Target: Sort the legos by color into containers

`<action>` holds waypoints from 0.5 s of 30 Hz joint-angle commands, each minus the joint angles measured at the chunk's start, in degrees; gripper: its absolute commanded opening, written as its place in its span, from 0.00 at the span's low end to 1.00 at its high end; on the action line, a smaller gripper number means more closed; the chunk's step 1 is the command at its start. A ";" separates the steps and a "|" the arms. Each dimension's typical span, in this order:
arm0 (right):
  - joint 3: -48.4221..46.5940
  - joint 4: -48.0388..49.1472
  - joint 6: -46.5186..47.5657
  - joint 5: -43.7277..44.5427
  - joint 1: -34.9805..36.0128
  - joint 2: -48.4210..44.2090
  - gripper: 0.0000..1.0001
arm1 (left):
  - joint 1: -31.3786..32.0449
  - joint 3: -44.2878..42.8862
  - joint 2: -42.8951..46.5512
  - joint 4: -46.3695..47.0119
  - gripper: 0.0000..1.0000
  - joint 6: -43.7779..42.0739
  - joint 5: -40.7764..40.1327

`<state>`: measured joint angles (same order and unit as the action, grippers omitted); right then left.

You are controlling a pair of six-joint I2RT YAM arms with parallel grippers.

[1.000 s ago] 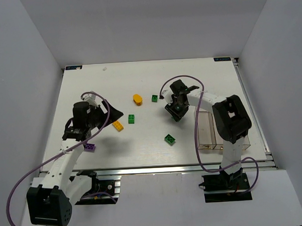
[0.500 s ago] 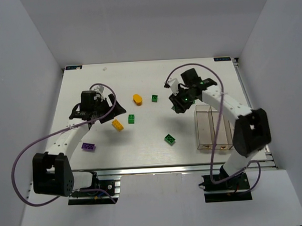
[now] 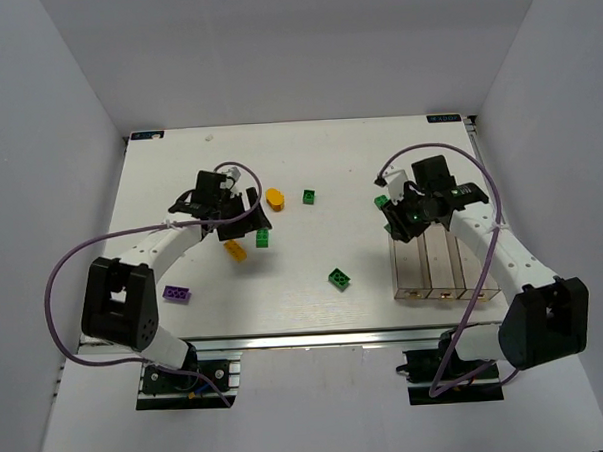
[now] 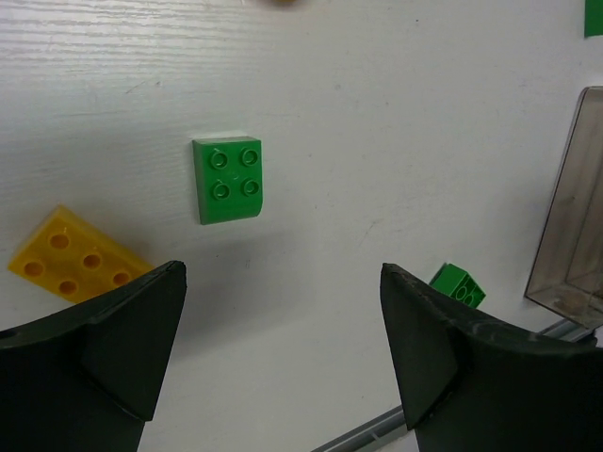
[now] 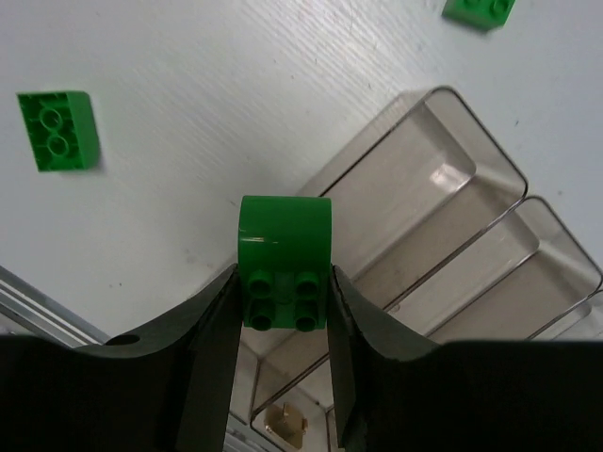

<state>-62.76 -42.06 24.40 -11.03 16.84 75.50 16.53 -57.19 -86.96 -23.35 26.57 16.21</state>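
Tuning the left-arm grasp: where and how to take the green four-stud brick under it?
Come straight down; pinch the green brick across its two flat side walls. It lies flat, studs up, apart from the yellow brick. The left gripper looks open wide enough.

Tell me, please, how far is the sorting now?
Done: nothing yet; no brick shows in the bins. In hand: the right gripper holds a green brick above the bins' edge; the left gripper hangs open above another green brick. Left: the yellow brick, orange brick, purple brick and three more green bricks lie on the table.
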 commanded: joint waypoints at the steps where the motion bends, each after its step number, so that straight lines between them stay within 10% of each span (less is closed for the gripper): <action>1: 2.20 0.31 0.12 1.62 -1.89 -2.03 0.00 | 1.92 -3.28 -0.93 -1.25 0.94 -1.96 -3.10; 9: 5.90 1.99 1.52 1.71 -4.80 1.22 0.07 | 5.61 -8.02 -4.88 -4.33 0.94 -3.71 -10.40; 15: 6.07 1.55 2.05 0.66 -5.68 3.16 0.47 | 7.90 -11.45 -7.96 -6.70 0.94 -4.68 -15.24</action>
<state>-57.14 -41.58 25.71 -9.58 11.68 78.28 23.57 -65.95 -94.80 -28.25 23.16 5.13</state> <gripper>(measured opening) 0.449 0.936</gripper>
